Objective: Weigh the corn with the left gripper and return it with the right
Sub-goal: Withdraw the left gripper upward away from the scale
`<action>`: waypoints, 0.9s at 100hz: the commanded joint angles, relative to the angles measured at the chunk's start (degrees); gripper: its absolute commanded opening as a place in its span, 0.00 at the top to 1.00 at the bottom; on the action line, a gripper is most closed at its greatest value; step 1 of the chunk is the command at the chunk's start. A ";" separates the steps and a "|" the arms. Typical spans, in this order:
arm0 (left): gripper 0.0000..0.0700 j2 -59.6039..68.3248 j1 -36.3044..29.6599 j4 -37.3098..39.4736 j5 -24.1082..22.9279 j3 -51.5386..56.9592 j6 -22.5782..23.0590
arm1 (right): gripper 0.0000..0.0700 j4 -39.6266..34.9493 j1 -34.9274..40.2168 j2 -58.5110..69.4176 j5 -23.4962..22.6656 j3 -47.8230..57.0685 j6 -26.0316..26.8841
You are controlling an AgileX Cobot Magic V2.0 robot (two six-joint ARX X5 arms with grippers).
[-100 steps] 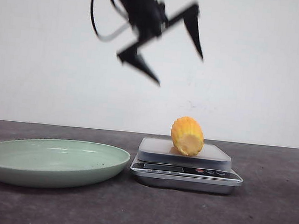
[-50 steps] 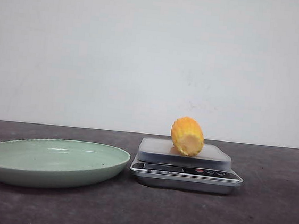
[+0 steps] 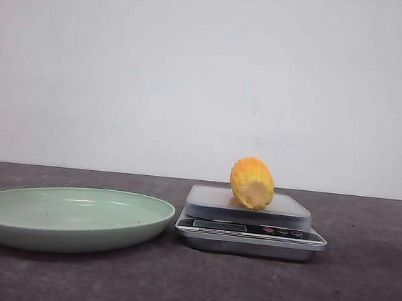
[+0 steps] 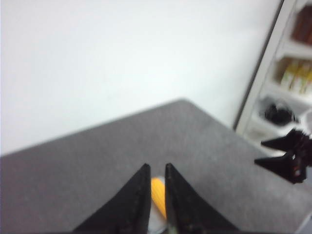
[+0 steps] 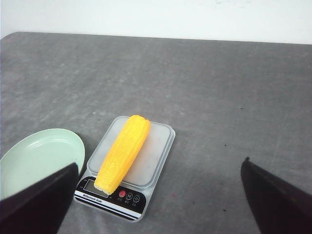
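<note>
Front view | corn [image 3: 252, 182] on scale [image 3: 250, 230], weighed | left gripper [image 4: 155, 195] nearly closed, empty | right gripper [image 5: 161, 195] wide apart, empty | return to plate [image 3: 6, 225] pending

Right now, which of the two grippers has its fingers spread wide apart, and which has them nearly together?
The right gripper is spread wide, its fingers at opposite edges of its wrist view. The left gripper has only a thin gap between its fingers.

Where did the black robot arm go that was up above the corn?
The left pincer rose out of the front view, empty and now nearly closed. The yellow corn cob stays lying on the silver kitchen scale, and the pale green plate has not moved.
</note>
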 commanded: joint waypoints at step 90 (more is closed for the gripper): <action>0.98 -27.87 -0.46 -2.60 -2.32 -28.33 -4.76 | 0.15 31.71 4.76 5.57 -5.46 -6.84 0.70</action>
